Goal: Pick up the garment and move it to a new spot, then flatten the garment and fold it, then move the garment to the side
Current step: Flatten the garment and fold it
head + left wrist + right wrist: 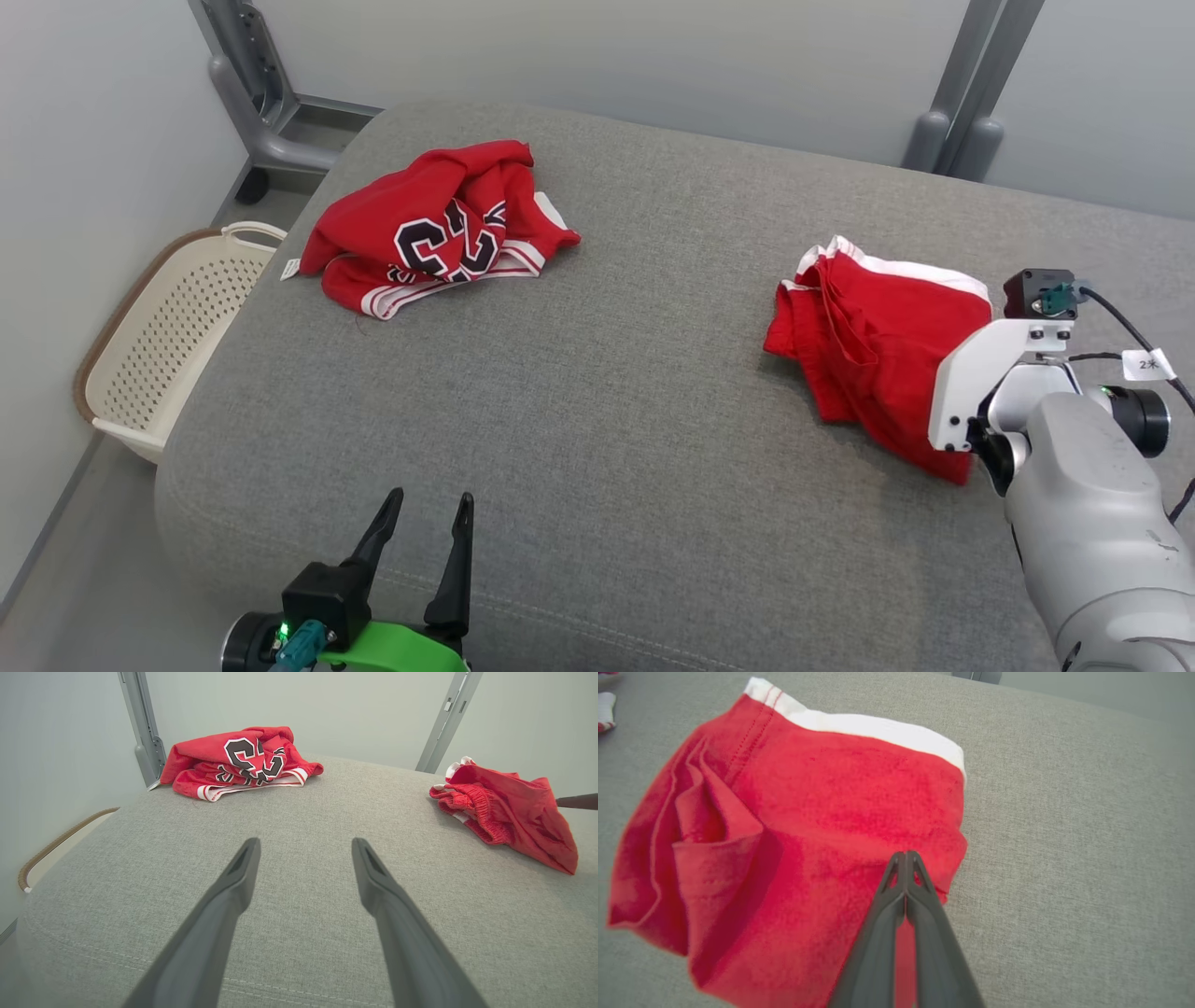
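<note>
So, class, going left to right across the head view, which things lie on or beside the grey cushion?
Cream laundry basket → crumpled red jersey → red shorts → the robot's right forearm.

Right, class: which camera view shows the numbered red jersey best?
The head view: the jersey lies whole, seen from above, its number showing. The left wrist view shows it low and foreshortened; the right wrist view catches a red-and-white scrap at its top-left corner, perhaps it.
</note>
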Robot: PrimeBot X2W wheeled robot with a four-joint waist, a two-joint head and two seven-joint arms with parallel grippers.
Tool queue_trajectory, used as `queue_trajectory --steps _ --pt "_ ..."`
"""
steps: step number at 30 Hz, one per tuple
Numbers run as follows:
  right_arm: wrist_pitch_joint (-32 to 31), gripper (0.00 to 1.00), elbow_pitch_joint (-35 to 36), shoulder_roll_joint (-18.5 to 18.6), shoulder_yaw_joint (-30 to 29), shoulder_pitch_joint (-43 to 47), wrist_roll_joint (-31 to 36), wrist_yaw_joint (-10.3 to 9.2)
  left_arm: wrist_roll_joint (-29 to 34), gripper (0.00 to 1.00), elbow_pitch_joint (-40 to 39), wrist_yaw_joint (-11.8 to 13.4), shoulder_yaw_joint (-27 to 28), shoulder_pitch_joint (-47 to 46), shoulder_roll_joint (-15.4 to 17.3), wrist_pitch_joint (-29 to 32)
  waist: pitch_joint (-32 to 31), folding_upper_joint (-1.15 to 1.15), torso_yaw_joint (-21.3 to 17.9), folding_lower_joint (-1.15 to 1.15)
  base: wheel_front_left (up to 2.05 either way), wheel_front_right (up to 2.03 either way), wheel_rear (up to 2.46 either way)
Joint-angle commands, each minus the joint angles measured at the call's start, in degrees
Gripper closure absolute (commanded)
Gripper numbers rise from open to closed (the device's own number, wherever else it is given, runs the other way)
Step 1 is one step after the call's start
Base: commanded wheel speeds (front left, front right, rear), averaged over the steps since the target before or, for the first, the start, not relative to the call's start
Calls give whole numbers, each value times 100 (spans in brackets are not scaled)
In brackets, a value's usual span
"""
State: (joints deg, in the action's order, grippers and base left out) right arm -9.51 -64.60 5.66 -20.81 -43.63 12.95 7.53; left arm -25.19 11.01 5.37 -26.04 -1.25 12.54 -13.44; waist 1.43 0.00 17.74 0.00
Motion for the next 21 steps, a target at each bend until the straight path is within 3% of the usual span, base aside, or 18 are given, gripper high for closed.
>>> queue_trajectory --steps 1,17,21 --pt "75 100 -16 -9 42 62 -64 -8 -34 0 5 -1 2 -67 -1 -31 35 0 37 0 0 0 0" --pt "311 100 -458 -243 765 -216 -391 -8 -75 0 86 -4 -52 -95 22 -54 32 0 333 0 0 0 0" --pt "319 100 -700 -275 1255 -341 -745 -8 -86 0 113 -10 -81 -122 25 -47 -3 0 418 0 0 0 0"
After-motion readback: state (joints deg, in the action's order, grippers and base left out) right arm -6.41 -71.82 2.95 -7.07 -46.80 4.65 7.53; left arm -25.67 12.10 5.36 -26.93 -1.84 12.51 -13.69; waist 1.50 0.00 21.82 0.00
